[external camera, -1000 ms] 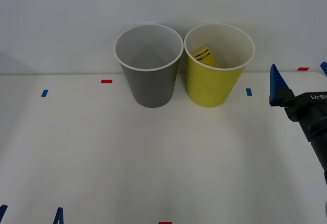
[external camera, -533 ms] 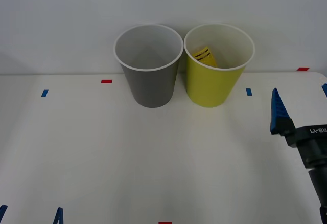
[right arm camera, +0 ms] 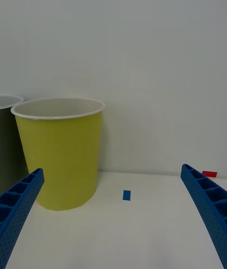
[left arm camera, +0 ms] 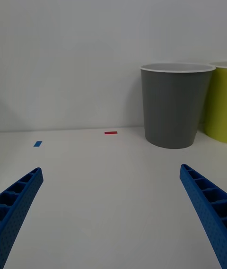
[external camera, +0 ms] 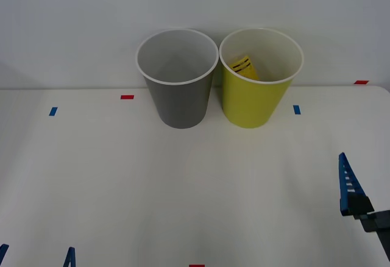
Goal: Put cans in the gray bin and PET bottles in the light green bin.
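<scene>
**Both pincers empty, bottle already in the green bin**

Right gripper (external camera: 365, 188) of mine is moving well above the right edge of the table (external camera: 183, 188), well apart from the bins, fingers spread wide with nothing between them; in the right wrist view the two blue fingers (right arm camera: 19, 203) stand at the corners with bare table in the gap. Left gripper (left arm camera: 113, 217) of mine is parked at the near left edge, likewise spread and holding nothing, its fingertips (external camera: 69, 256) just poking up in the front view.

As for progress, I judge the sorting as good as finished. The PET bottle (external camera: 244, 67) lies inside the light green bin (external camera: 250, 105), tilted against the inner wall, with its yellow label and black print showing over the rim. No can or other bottle lies on the part of the table I can see, so I see nothing left for me to pick up.

The gray bin (external camera: 180, 102) stands just beside the green one, on its left, rims nearly touching, both upright against the back wall. What I can see of its pale inside holds nothing, though the lower front of the interior is hidden behind its own rim, so I cannot vouch for the bottom
</scene>
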You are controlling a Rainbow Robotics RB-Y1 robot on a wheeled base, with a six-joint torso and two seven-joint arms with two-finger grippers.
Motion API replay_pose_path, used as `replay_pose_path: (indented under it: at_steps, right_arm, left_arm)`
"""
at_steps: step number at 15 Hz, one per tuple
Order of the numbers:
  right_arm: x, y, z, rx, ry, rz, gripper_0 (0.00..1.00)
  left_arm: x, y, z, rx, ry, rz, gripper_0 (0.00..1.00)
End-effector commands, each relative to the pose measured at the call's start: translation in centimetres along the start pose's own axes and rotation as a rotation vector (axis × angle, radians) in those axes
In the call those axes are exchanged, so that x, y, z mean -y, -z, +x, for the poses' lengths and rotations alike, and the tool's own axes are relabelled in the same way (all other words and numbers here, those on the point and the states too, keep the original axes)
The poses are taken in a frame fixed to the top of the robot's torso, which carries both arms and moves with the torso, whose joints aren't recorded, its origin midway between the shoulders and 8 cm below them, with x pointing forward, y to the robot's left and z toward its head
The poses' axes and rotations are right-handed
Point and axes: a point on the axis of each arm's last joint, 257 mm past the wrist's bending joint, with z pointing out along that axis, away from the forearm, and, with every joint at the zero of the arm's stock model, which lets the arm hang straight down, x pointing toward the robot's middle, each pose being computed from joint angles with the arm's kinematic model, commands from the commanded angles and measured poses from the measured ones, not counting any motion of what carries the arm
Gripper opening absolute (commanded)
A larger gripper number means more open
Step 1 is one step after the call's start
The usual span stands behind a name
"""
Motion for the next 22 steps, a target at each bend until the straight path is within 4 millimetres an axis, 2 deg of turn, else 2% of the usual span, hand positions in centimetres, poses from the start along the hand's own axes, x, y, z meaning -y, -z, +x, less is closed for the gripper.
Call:
replay_pose_path:
  at_steps: [1, 4, 12, 16, 22]
  right_arm:
    - [-0.3, 2.3, 0.2, -0.017, -0.012, 0.000, 1.00]
    - [-0.1, 5.2, 0.6, -0.055, -0.009, 0.010, 1.00]
    - [-0.1, 9.9, 0.3, -0.102, -0.041, 0.050, 1.00]
    - [-0.2, 10.7, 0.6, -0.120, -0.057, 0.059, 1.00]
    - [-0.3, 10.7, 0.6, -0.118, -0.069, 0.067, 1.00]
  left_arm:
    - [0.0, 0.0, 0.0, 0.000, 0.000, 0.000, 1.00]
    - [0.0, 0.0, 0.0, 0.000, 0.000, 0.000, 1.00]
    - [0.0, 0.0, 0.0, 0.000, 0.000, 0.000, 1.00]
    - [0.0, 0.0, 0.0, 0.000, 0.000, 0.000, 1.00]
    - [0.0, 0.0, 0.0, 0.000, 0.000, 0.000, 1.00]
